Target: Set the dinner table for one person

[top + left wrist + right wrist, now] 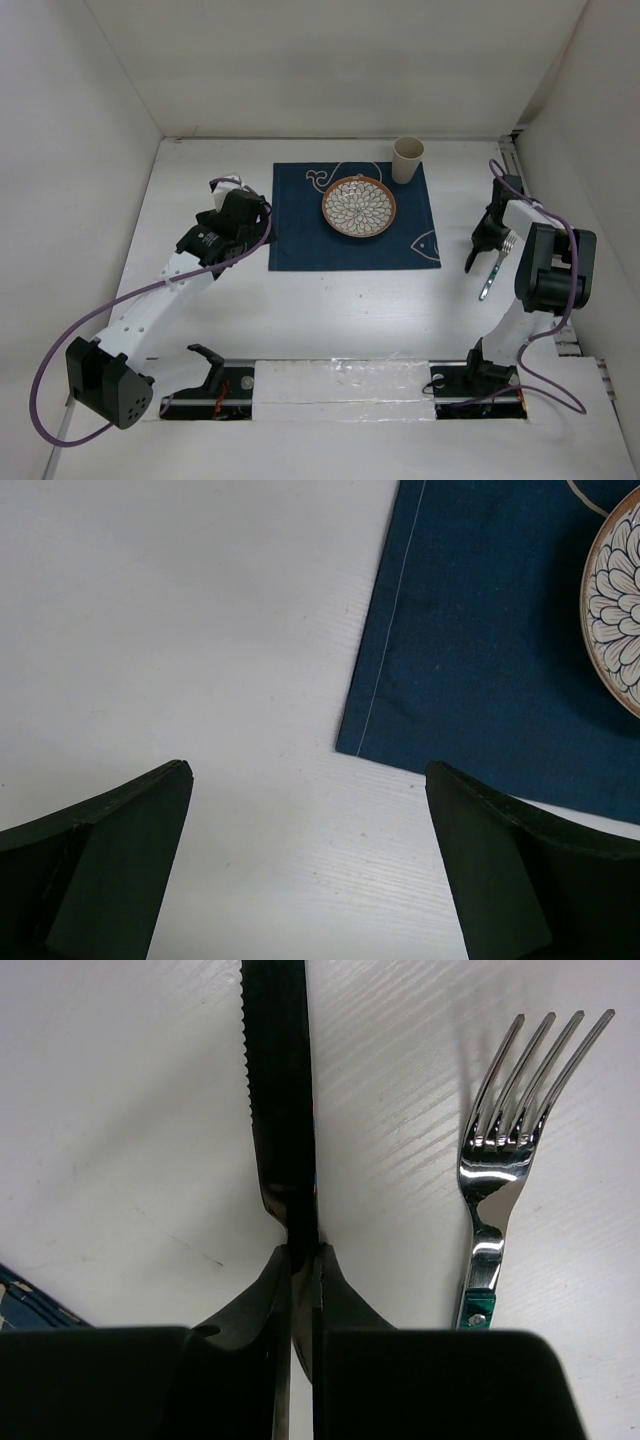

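Note:
My right gripper [302, 1250] is shut on a dark knife [278, 1100]. Its serrated blade points away from me, low over the white dinner table [330, 310]. Just right of the knife, a steel fork [497, 1160] with a green handle lies flat on the table, apart from the fingers. In the top view, that gripper [478, 245] is right of the navy placemat [300, 230], with the fork [497, 262] beside it. My left gripper [310, 780] is open and empty above bare table, at the placemat's [480, 630] near left corner.
A patterned plate [358, 206] sits on the placemat, and a beige cup [407, 158] stands at the mat's far right corner. White walls enclose the table on three sides. Both arm bases and purple cables are at the near edge.

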Robot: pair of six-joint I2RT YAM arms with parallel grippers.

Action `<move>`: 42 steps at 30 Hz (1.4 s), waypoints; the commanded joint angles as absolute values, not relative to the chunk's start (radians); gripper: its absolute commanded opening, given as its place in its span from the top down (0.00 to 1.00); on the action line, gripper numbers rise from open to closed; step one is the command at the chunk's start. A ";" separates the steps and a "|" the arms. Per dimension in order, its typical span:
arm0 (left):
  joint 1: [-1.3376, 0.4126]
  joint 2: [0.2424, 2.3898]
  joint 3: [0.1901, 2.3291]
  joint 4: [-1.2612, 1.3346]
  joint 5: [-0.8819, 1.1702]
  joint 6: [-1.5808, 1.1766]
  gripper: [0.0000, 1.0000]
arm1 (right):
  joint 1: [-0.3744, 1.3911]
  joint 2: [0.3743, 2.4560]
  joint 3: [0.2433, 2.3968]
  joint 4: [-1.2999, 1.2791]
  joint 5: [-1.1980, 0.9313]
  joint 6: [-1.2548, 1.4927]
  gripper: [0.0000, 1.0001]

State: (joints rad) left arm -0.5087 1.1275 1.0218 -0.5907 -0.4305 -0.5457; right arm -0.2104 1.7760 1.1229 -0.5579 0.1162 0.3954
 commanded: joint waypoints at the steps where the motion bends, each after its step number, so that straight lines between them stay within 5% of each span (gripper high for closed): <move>1: -0.509 1.112 1.020 -0.598 -0.459 -0.551 0.00 | -0.204 1.738 1.127 -0.509 0.084 0.409 1.00; 15: -0.509 1.112 1.020 -0.589 -0.459 -0.542 0.00 | -0.045 1.635 1.222 -0.548 0.173 0.410 1.00; 42: -0.509 1.121 1.020 -0.589 -0.459 -0.541 0.00 | 0.230 1.963 1.454 -0.578 0.080 0.345 1.00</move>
